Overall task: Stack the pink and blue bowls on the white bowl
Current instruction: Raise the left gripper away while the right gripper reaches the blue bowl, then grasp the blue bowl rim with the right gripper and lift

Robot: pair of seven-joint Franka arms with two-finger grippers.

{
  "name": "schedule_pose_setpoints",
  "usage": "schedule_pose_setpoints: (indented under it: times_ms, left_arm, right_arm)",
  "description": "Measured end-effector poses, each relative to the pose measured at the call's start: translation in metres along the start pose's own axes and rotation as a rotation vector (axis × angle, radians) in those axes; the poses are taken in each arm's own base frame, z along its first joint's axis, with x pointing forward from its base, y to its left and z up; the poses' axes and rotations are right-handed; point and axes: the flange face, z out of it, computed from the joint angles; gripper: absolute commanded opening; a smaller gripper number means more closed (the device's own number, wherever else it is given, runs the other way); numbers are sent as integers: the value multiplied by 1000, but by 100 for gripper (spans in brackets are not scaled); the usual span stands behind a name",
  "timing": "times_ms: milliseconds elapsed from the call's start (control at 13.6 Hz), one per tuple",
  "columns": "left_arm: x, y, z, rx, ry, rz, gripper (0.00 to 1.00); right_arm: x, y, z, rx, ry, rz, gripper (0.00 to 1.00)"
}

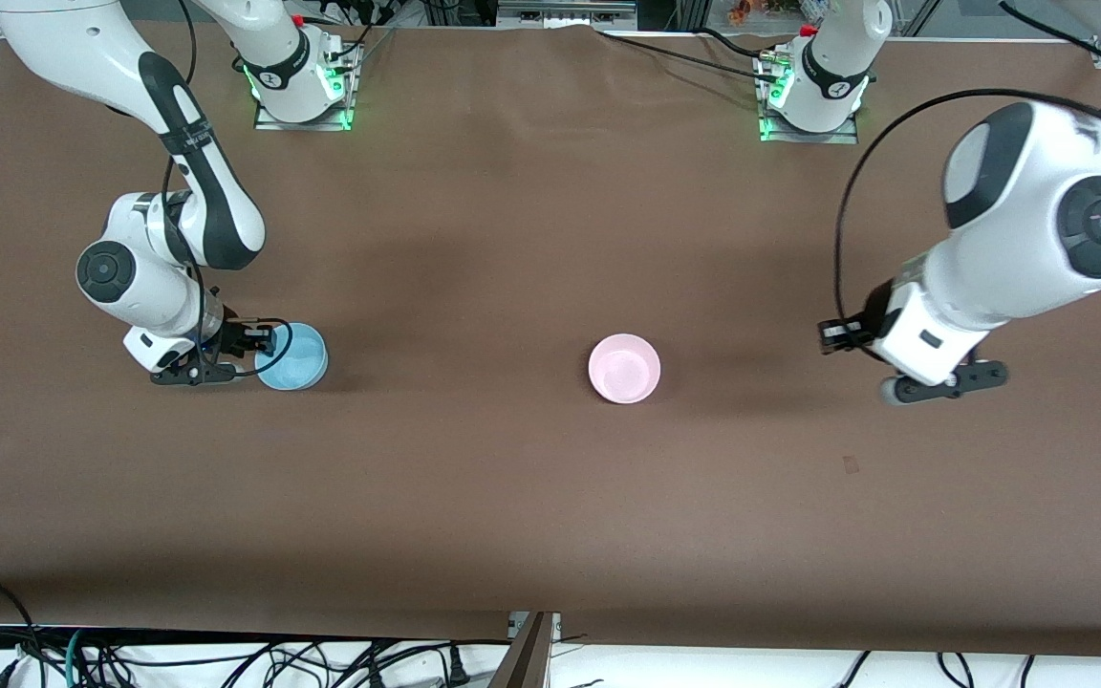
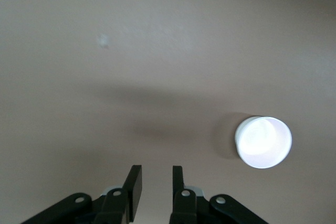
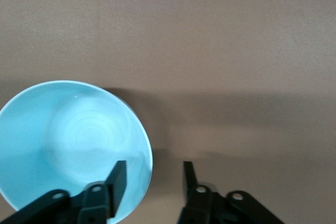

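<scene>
At the right arm's end of the bench, the right tool (image 3: 152, 179) straddles the blue bowl's (image 1: 292, 356) rim, fingers spread, ready to pinch.
Pink bowl (image 1: 624, 368) sits mid-bench; the left tool (image 2: 156, 184) moves, slightly parted; the pale bowl (image 2: 263, 142) in its view is probably pink.

**Count: two bowls, two arms, two grippers**

Two small round plastic bowls stand on the brown table (image 1: 512, 239). One is the light sky-blue bowl (image 1: 292, 356), well in from the table edge at the right arm's end. The other is the pale pink bowl (image 1: 624, 368), about midway between the two end edges.

There are two white robot arms, the right arm (image 1: 197, 182) and the left arm (image 1: 1019, 229). Each carries one black two-finger gripper: the right gripper (image 3: 155, 174) and the left gripper (image 2: 156, 179).
</scene>
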Motion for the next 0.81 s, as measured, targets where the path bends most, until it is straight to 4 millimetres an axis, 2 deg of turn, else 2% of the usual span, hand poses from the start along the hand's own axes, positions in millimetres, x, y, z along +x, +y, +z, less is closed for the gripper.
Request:
schedule_pose_setpoints:
  times_ms: [220,366,513,660,806]
  left_arm:
    - [1,-24,-24,5,34,44,30]
    - [0,-35,-37,24,57,71,31]
    - [-4,-39,-49,57,64,86,31]
    - [-10,-40,-70,69,57,88,31]
    - [-17,-42,-87,76,45,92,32]
  right_arm:
    - [0,0,1,7,-1,10,17]
    - [0,0,4,12,-6,15,0]
    - [1,-2,3,18,-2,21,0]
    - [6,-4,-3,21,5,27,0]
    - [16,-7,-16,25,-4,23,0]
